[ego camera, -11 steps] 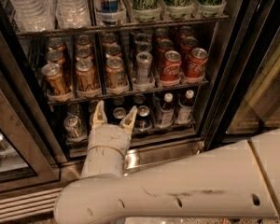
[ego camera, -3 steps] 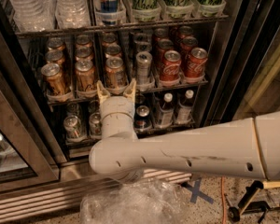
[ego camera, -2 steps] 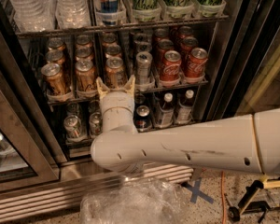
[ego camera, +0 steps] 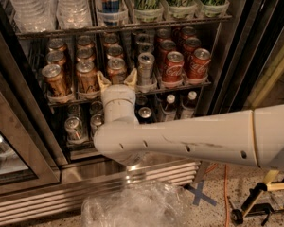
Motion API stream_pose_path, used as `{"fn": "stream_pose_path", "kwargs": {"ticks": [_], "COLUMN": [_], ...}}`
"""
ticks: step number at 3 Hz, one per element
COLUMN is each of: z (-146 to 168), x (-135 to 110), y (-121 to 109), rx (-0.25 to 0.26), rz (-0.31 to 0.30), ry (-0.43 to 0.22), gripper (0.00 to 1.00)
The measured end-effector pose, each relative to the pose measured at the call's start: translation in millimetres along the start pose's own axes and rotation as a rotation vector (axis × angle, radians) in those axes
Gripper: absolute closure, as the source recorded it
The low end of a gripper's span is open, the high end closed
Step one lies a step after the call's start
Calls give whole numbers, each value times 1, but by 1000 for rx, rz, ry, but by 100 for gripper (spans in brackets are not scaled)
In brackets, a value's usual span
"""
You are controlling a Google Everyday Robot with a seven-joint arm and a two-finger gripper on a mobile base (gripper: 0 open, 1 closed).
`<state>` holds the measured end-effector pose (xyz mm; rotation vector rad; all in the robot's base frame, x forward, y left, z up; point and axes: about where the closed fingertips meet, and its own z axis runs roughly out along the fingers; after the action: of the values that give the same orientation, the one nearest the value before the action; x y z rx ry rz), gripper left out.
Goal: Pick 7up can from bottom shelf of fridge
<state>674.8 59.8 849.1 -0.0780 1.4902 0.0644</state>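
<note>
- Floor [ego camera: 274, 188]: speckled. A crumpled clear plastic sheet [ego camera: 128, 207] lies just before the fridge [ego camera: 236, 56], with a blue tape cross [ego camera: 201, 195] to its right.
- Grille [ego camera: 146, 178]: stainless slats, partly behind the plastic.
- Arm [ego camera: 180, 136]: it lies across your view and covers the middle of the bottom shelf [ego camera: 83, 144].
- 7up can: you cannot pick it out. The bottom shelf shows only silver cans [ego camera: 75, 126] left of the arm and dark cans and small bottles [ego camera: 169, 105] right of it. The can may sit behind the arm.
- Gripper [ego camera: 117, 79]: it is up at the middle rack with fingers spread and empty, tips either side of a copper can [ego camera: 116, 67].
- Risk: closing here takes the copper can — wrong rack, wrong drink.
- Risk: lowering blind, the tips may snag the rack wire or topple neighbours in the narrow lanes.
- Farther back: red cola cans [ego camera: 174, 65], then water bottles [ego camera: 71, 6] on the top rack.
</note>
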Motion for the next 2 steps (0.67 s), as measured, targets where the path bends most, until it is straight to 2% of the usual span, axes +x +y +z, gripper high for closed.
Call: {"fn": "stream_pose_path", "kwargs": {"ticks": [2], "z": [29], "x": [5], "y": [-9], "rx": [21], "rz": [12], "ry": [11], "gripper": [26]}}
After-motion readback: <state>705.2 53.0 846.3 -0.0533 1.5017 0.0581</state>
